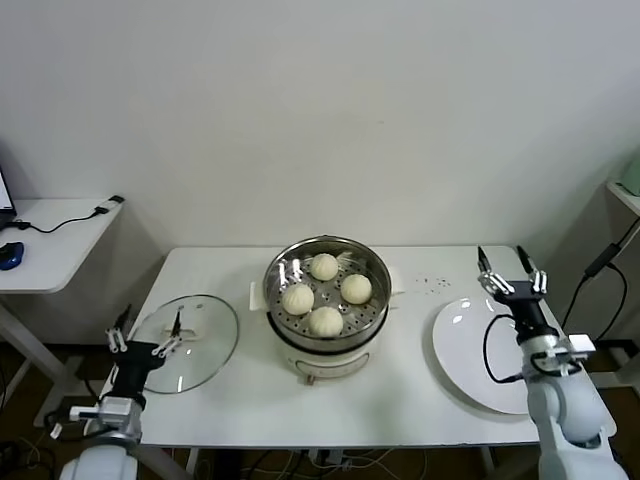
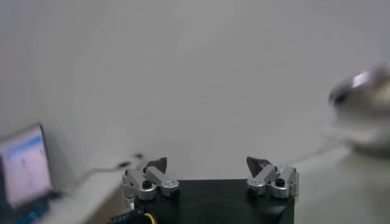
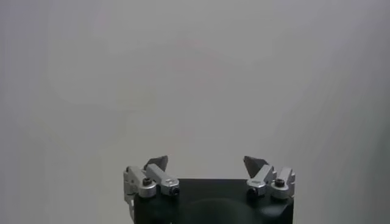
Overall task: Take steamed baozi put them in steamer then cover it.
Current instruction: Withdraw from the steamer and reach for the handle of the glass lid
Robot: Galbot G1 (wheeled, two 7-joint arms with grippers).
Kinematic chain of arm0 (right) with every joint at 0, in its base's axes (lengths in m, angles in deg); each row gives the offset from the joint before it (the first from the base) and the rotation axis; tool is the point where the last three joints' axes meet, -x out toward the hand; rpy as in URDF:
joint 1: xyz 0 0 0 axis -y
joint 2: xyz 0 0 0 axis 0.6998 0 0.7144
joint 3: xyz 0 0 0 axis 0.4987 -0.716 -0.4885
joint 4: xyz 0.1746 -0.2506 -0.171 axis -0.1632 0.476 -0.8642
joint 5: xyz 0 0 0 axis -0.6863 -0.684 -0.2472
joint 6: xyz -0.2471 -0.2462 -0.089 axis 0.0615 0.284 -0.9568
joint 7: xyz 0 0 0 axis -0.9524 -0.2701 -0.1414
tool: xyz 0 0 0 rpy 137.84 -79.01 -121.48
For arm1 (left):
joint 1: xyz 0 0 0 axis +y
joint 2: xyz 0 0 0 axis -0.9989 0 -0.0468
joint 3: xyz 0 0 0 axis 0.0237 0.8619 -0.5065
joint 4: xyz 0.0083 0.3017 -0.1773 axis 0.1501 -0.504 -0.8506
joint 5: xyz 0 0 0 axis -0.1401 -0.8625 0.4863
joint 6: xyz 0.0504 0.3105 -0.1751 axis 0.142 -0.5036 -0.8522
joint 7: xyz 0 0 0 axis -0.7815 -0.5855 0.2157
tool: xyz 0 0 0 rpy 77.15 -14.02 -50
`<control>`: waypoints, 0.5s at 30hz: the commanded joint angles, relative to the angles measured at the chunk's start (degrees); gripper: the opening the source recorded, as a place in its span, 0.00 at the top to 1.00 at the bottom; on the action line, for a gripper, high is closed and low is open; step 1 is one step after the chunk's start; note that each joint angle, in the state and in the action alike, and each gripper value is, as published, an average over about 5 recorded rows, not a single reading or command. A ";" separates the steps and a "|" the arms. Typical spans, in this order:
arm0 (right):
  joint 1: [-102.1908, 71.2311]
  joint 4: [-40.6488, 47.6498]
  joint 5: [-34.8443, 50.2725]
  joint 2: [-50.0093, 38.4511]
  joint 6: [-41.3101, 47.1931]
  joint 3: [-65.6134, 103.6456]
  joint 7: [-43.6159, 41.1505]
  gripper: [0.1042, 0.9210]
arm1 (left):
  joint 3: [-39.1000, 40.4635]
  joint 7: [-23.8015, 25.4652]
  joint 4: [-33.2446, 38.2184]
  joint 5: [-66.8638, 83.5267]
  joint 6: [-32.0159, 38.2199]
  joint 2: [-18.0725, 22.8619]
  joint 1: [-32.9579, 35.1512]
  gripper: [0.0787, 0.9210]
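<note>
The steel steamer (image 1: 372, 271) on its white base stands at the table's middle, uncovered. Several pale baozi (image 1: 325, 321) lie on its perforated tray. The clear glass lid (image 1: 205, 352) lies flat on the table to the steamer's left. My left gripper (image 1: 146, 334) is open and empty, raised over the lid's left edge; in its wrist view (image 2: 207, 163) the steamer's rim (image 2: 359, 81) shows blurred. My right gripper (image 1: 511, 269) is open and empty, raised above the white plate (image 1: 470, 360); its wrist view (image 3: 206, 162) shows only the wall.
A side table (image 1: 55, 240) with a mouse and cables stands at the far left; a laptop screen (image 2: 24, 173) shows in the left wrist view. A shelf edge (image 1: 625, 195) and a cable are at the far right.
</note>
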 commanded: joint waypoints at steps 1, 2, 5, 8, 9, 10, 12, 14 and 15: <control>-9.25 -2.61 1.44 4.27 -3.51 4.36 2.77 0.12 | 1.53 -17.32 -10.53 -56.75 5.71 -8.72 0.43 0.12; -9.31 -2.56 1.47 4.26 -3.62 4.19 2.71 0.12 | 1.98 -16.78 -10.28 -58.24 4.71 -9.87 0.90 0.12; -9.47 -2.32 1.59 4.20 -3.96 3.71 2.48 0.12 | 2.77 -13.37 -10.62 -62.18 4.58 -13.04 1.45 0.12; -9.93 -2.54 1.72 4.24 -4.15 3.05 2.09 0.12 | 2.24 -12.40 -14.80 -63.58 10.99 -14.66 -1.20 0.12; -10.13 -2.70 1.74 4.27 -4.17 2.84 1.97 0.12 | 2.25 -12.90 -16.15 -63.55 12.15 -14.78 -2.17 0.12; -10.29 -2.83 1.71 4.32 -4.18 2.64 1.88 0.12 | 2.46 -13.26 -17.15 -63.55 12.10 -14.80 -2.90 0.12; -10.36 -2.88 1.61 4.44 -4.19 2.46 1.78 0.12 | 3.39 -12.80 -18.48 -62.53 10.52 -14.89 -3.55 0.12; -10.19 -2.71 1.55 4.53 -4.19 2.41 1.80 0.12 | 4.32 -12.28 -19.60 -61.56 9.70 -14.70 -4.15 0.12; -10.08 -2.61 1.52 4.56 -4.19 2.37 1.81 0.12 | 4.92 -11.92 -20.15 -60.90 9.00 -14.58 -4.52 0.12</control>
